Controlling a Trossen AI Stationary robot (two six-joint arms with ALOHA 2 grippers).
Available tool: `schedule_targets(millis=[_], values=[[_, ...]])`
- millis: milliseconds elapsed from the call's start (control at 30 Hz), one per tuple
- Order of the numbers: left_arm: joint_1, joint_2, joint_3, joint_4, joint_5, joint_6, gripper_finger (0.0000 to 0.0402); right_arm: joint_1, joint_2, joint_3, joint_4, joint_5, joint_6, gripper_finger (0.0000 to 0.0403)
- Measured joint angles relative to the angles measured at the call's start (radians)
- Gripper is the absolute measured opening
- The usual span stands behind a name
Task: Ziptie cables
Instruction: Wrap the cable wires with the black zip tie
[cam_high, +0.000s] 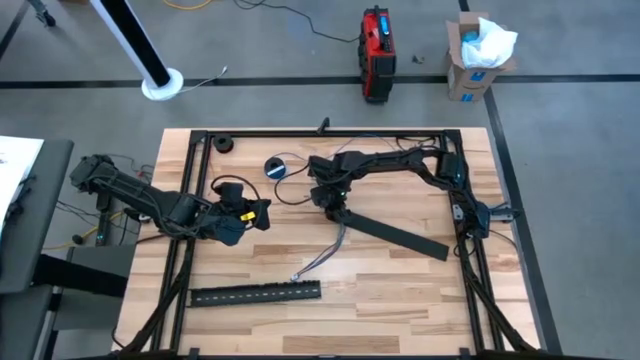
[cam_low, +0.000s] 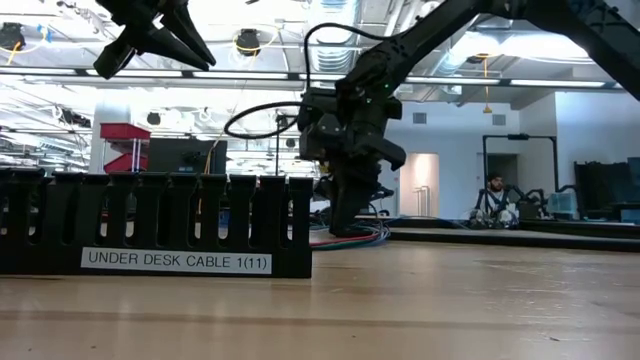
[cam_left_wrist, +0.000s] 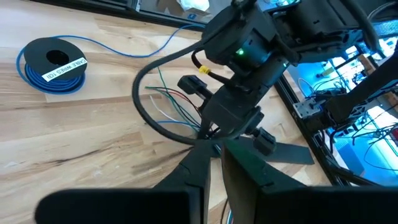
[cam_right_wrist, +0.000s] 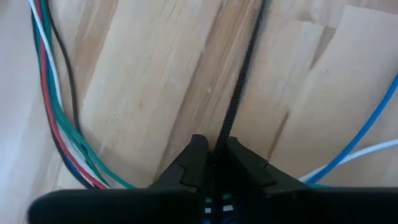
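**Right gripper pinches a zip tie over the wire bundle**

Mostly, the contact spot is hidden: from overhead the right arm's dark body covers the upper end of the thin grey, white and dark cables (cam_high: 322, 256), so whether the tie loops around them cannot be told. The cables trail from beneath that arm toward the long flat black slotted plastic strip (cam_high: 256, 294), their far ends lying just beside its end nearer the right arm. Seen from the right wrist, red, green, white and dark strands (cam_right_wrist: 59, 118) curve past one side of the fingers.

At the wrist camera, the right gripper (cam_right_wrist: 212, 152) has its jaws nearly together, clamped on a thin black ribbed zip tie (cam_right_wrist: 239, 93) that runs away across the pale wooden tabletop (cam_high: 400, 290). It sits low, near the table.

Away from the strip, the left gripper (cam_high: 252, 212) hangs raised above the table; its jaws stand almost together with nothing between them. Farther from the strip lies a small round blue wire spool (cam_high: 276, 168).
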Motion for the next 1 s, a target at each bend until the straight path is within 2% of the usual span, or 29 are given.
schedule_targets(millis=[200,567,800,1000], values=[[0.000,0.000,0.000,-0.001,0.000,0.008,0.0033,-0.002,0.003,0.007,-0.008,-0.017,0.002,0.0009],[0.000,0.000,0.000,0.003,-0.002,0.000,0.0033,-0.017,0.012,0.171,-0.093,0.019,0.007,0.0005],[0.000,0.000,0.000,0.008,-0.129,-0.044,0.0033,-0.031,-0.013,0.262,-0.114,0.003,0.007,0.0004],[0.001,0.000,0.000,0.008,-0.203,-0.075,0.0033,-0.063,-0.039,0.269,-0.119,-0.030,0.038,0.0004]])
